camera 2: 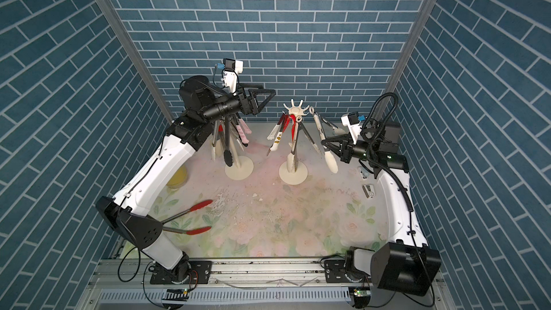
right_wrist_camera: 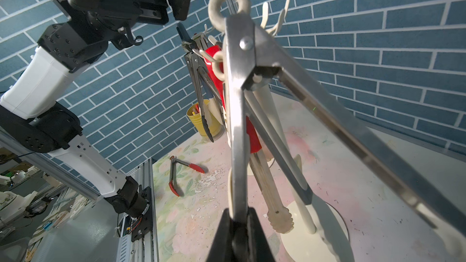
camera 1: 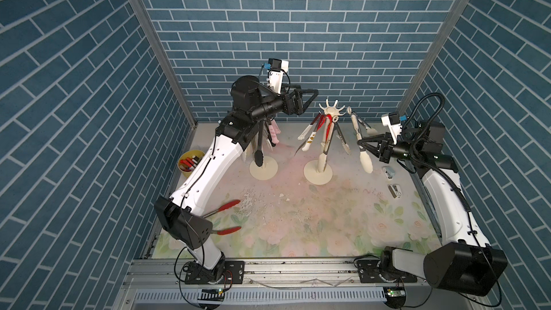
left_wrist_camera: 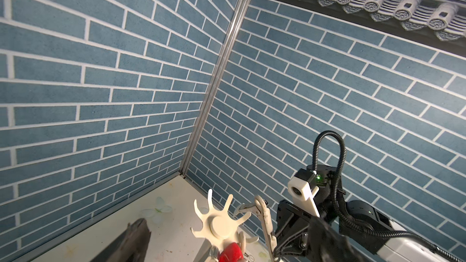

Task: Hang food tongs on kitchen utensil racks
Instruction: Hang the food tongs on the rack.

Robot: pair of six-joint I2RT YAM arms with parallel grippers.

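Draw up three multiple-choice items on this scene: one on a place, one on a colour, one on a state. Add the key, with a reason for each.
1. The only tongs lying on the table are: A between the two racks; B beside the left arm; C beside the right arm.
2. Their tips are: A black; B cream; C red.
3. The right pincer is: A shut on cream-tipped tongs; B open and empty; C shut on nothing.

Key: 1 B, both top views show them next to that arm's lower part; 2 C, both tips are red; 3 A, the right wrist view shows the jaws closed on one steel arm.
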